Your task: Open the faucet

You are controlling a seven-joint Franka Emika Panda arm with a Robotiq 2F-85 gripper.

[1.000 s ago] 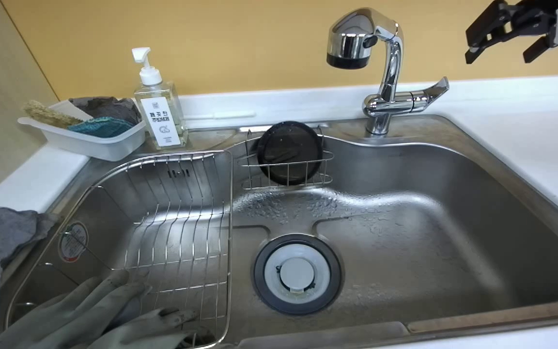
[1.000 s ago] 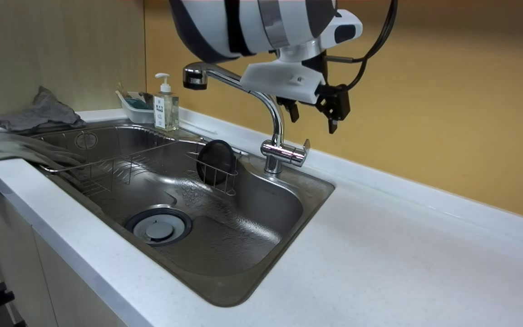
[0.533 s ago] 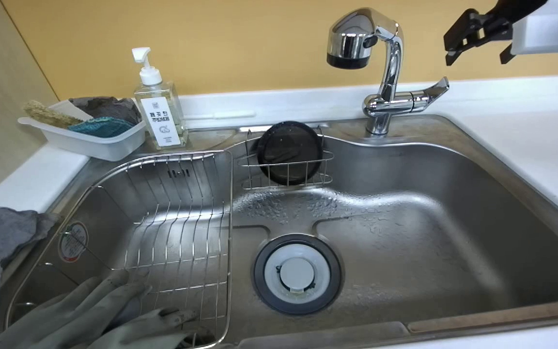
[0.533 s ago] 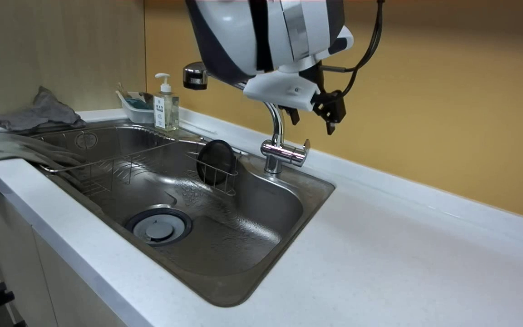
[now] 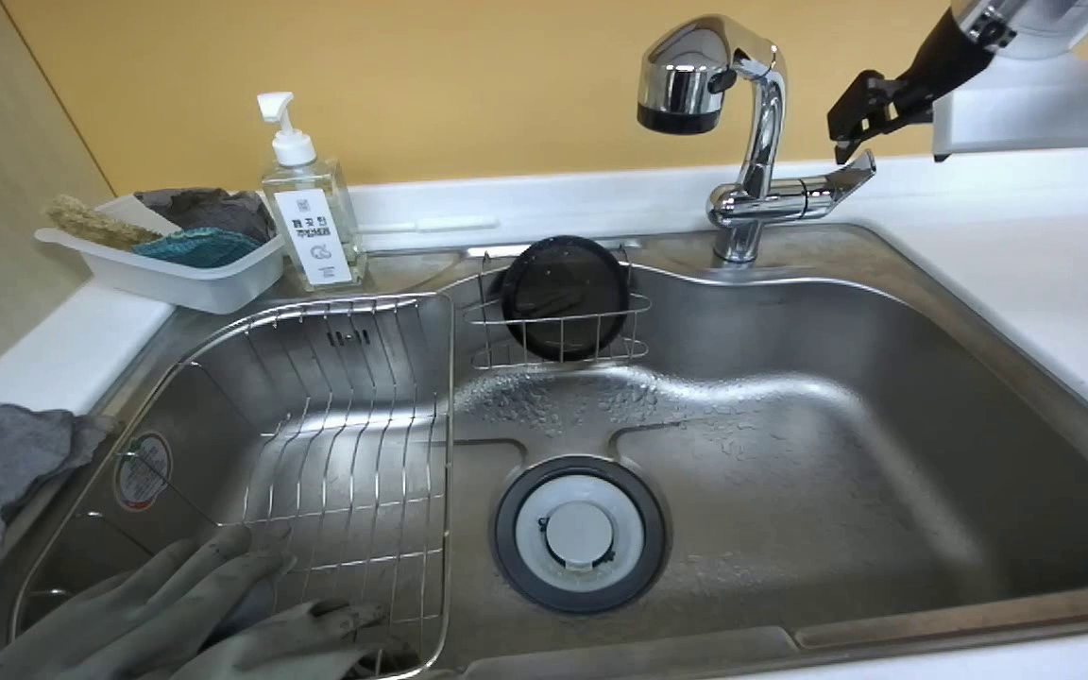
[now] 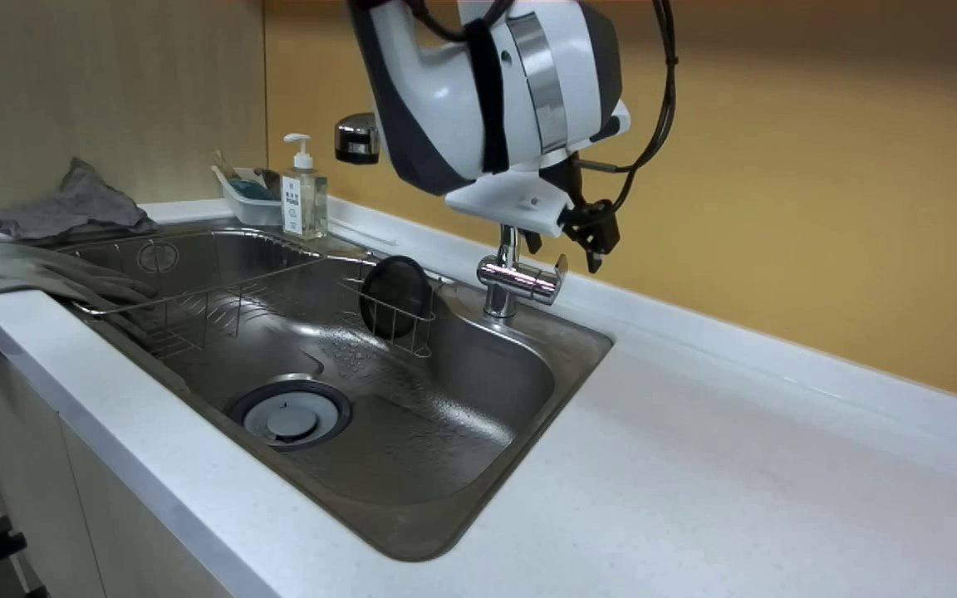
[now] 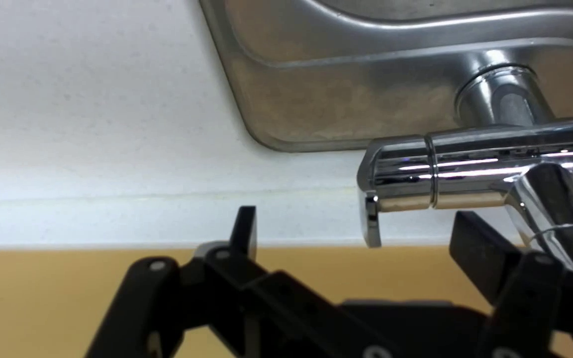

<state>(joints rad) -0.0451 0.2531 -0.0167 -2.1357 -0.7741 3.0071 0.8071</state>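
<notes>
The chrome faucet (image 5: 757, 203) stands at the sink's back rim, with its spray head (image 5: 681, 85) over the basin. Its flat side lever (image 5: 854, 178) angles up at the right end. My gripper (image 5: 892, 157) is open and empty just above the lever in an exterior view. In the wrist view, the lever (image 7: 371, 221) shows between the widely spread fingers of the gripper (image 7: 356, 216), apart from both. In an exterior view, my gripper (image 6: 564, 258) is right above the faucet body (image 6: 516, 278); the arm hides most of the neck.
The yellow wall (image 5: 506, 85) stands close behind the faucet. A white pump soap bottle (image 5: 313, 222) and a white scrubber tray (image 5: 195, 279) stand at the back left. A black round lid (image 5: 566, 297) sits in a wire holder in the sink. Rubber gloves (image 5: 143, 604) lie front left.
My gripper has moved down and toward the faucet, from up at the right to just above the lever. It stays open. The faucet and lever have not moved.
</notes>
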